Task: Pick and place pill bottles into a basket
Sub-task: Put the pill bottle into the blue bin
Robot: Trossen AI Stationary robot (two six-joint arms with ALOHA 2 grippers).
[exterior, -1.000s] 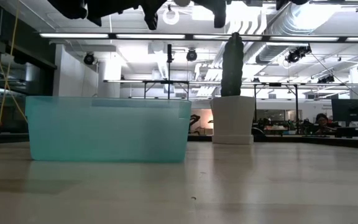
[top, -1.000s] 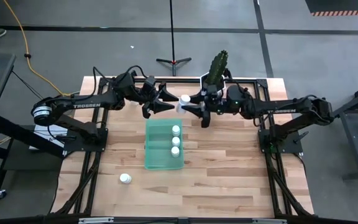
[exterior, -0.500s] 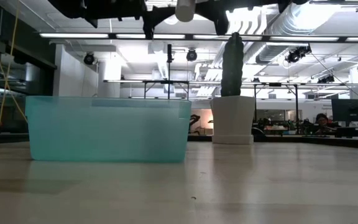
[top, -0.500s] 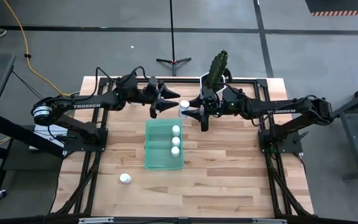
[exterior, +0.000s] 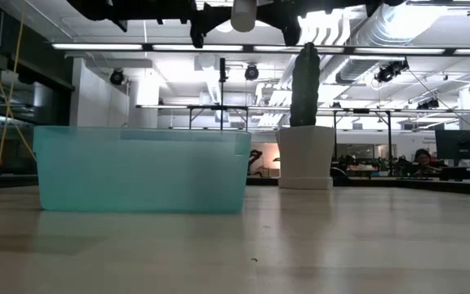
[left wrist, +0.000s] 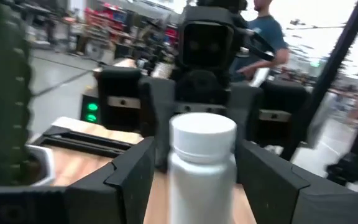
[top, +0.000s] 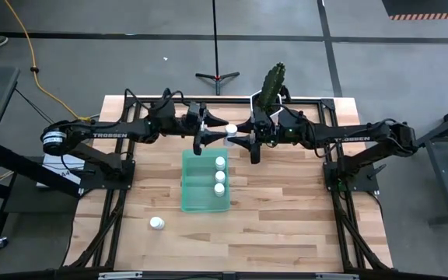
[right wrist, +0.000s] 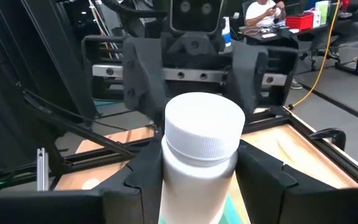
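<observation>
A white pill bottle (top: 230, 130) hangs upright in the air beyond the far right corner of the green basket (top: 194, 180). My right gripper (top: 241, 136) is shut on it, reaching in level from the table's right. My left gripper (top: 215, 134) faces it from the left and is open. Its fingers (left wrist: 132, 177) stand on either side of the same bottle (left wrist: 202, 158); I cannot see them touch it. Three more bottles (top: 219, 176) stand in a row along the basket's right wall. Another bottle (top: 156, 223) stands on the table near the front left. My right gripper pinches the bottle's body (right wrist: 169, 183), below the cap, between its two fingers (right wrist: 138, 180). The fingers come level from the table's right. The bottle stands upright with its cap up, lifted clear of the table and the basket.
A white pot with a green cactus (top: 271, 84) stands at the far edge, just behind my right gripper. In the low view the basket (exterior: 141, 170) stands left of the pot (exterior: 306, 155). Bare wood lies right of the basket and along the near edge.
My left gripper has moved toward the table's right edge, up to the held bottle, rolling as it went. Its fingers now flank the bottle. My right gripper has come down a little and tipped slightly, so the bottle now hangs more upright in the low view.
</observation>
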